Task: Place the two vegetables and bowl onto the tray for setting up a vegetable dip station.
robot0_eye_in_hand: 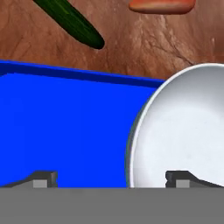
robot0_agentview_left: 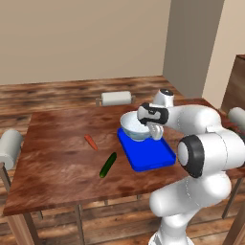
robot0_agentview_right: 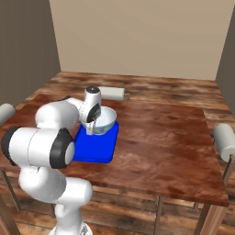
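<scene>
The pale glossy bowl (robot0_agentview_left: 133,125) stands on the far end of the bright blue tray (robot0_agentview_left: 148,155). My gripper (robot0_agentview_left: 155,131) hovers at the bowl's right rim, open and holding nothing. In the hand view the gripper (robot0_eye_in_hand: 113,177) straddles the rim: one fingertip (robot0_eye_in_hand: 43,177) is over the tray (robot0_eye_in_hand: 65,127), the other over the bowl (robot0_eye_in_hand: 183,127). On the wooden table left of the tray lie the orange carrot (robot0_agentview_left: 91,141) and the dark green cucumber (robot0_agentview_left: 108,164); both also show in the hand view, cucumber (robot0_eye_in_hand: 70,22) and carrot (robot0_eye_in_hand: 162,5). From the right, the bowl (robot0_agentview_right: 104,120) sits on the tray (robot0_agentview_right: 94,147).
White cylindrical rolls stand around the table: one at the far edge (robot0_agentview_left: 116,98), one at the left side (robot0_agentview_left: 9,143), one at the right side (robot0_agentview_right: 225,137). The near half of the tray is bare. The table's front edge (robot0_agentview_left: 95,201) runs close to my base.
</scene>
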Controlling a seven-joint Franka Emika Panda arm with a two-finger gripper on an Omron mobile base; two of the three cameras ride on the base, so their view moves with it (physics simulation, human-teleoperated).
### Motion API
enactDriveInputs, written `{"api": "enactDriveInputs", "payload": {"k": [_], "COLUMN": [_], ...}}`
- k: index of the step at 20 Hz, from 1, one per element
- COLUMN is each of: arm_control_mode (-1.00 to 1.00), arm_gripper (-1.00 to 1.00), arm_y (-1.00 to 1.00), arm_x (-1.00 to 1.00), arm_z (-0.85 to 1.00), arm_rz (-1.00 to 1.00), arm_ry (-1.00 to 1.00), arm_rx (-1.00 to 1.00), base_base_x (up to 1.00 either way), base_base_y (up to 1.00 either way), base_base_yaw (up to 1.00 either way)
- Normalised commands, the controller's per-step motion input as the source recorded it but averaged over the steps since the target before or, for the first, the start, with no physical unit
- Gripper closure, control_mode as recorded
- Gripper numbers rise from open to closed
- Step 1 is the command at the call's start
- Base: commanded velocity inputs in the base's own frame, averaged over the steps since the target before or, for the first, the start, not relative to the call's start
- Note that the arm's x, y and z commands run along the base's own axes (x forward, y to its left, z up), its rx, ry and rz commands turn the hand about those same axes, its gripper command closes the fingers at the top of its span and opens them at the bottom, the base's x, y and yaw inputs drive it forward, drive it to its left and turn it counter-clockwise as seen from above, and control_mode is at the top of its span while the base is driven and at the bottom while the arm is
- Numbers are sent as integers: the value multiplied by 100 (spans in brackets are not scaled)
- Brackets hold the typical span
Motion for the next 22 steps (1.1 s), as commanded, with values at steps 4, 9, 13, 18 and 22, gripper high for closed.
{"api": "enactDriveInputs", "payload": {"k": [4,9,13,18,22], "arm_control_mode": [-100,-100,-100,-100,-100], "arm_gripper": [-100,-100,-100,-100,-100], "arm_y": [11,15,15,11,12], "arm_x": [-41,-39,-36,-39,-41], "arm_z": [27,28,28,24,18], "arm_rz": [-12,-12,-21,-29,-38], "arm_ry": [2,7,8,10,4], "arm_rx": [13,10,6,1,0], "base_base_x": [0,0,0,0,0], "base_base_y": [0,0,0,0,0], "base_base_yaw": [0,0,0,0,0]}}
